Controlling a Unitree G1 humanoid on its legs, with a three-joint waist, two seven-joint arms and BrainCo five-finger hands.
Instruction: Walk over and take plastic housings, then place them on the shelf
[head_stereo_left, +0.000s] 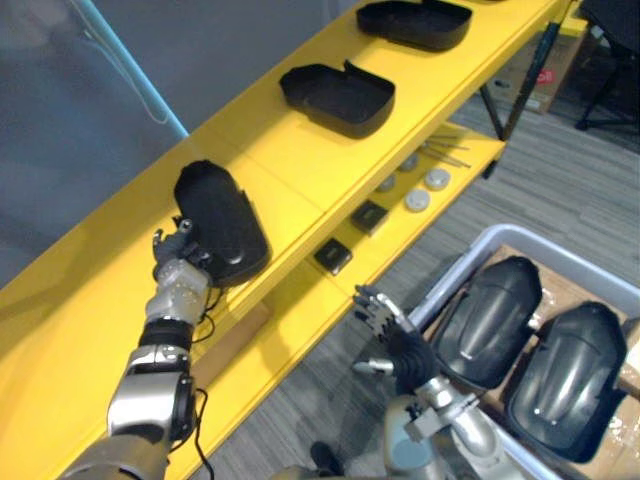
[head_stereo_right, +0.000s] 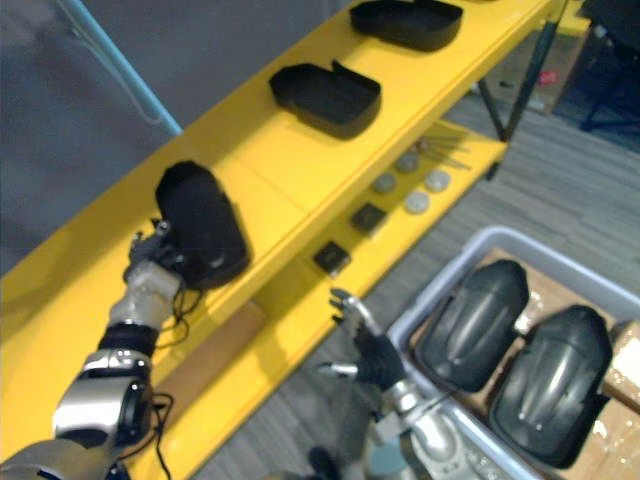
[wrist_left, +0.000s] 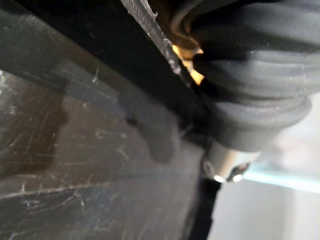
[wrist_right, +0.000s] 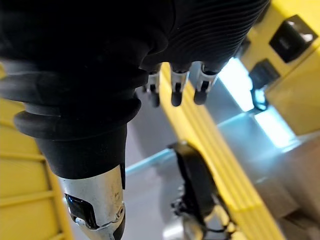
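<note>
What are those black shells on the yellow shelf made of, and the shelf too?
The black shells look like hard plastic with a dull, matte finish. They have thin moulded walls, and the nearest shell shows fine pale scratches up close. The yellow shelf looks smooth and painted, with a soft sheen. Whether it is metal or board underneath, I can't tell.

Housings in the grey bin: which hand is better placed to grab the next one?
Right. The right hand hangs open beside the bin; the left hand is up against the housing on the yellow shelf.
</note>
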